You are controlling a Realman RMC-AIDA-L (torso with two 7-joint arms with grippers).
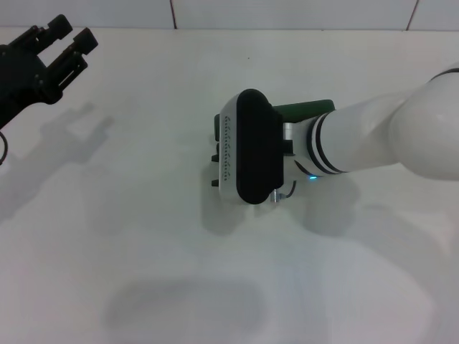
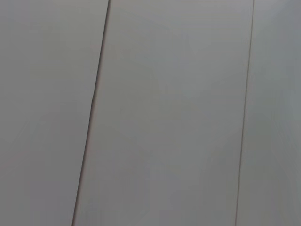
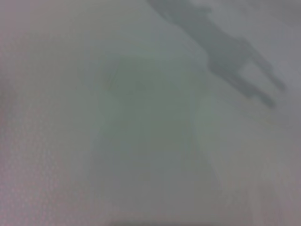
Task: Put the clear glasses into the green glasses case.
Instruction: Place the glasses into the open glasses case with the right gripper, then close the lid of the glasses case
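At about ten o'clock in the head view the left gripper [image 1: 72,44] hangs over the white table [image 1: 129,236] with its black fingers [image 1: 84,39] spread apart and nothing between them. Near the centre, the right gripper [image 1: 217,159] is low over the table, its wrist housing covering the green glasses case [image 1: 305,109], of which only a dark green edge shows at one o'clock; whether its fingers are apart or closed cannot be told, and the clear glasses cannot be made out. At twelve o'clock a pale tiled wall [image 1: 287,13] borders the table
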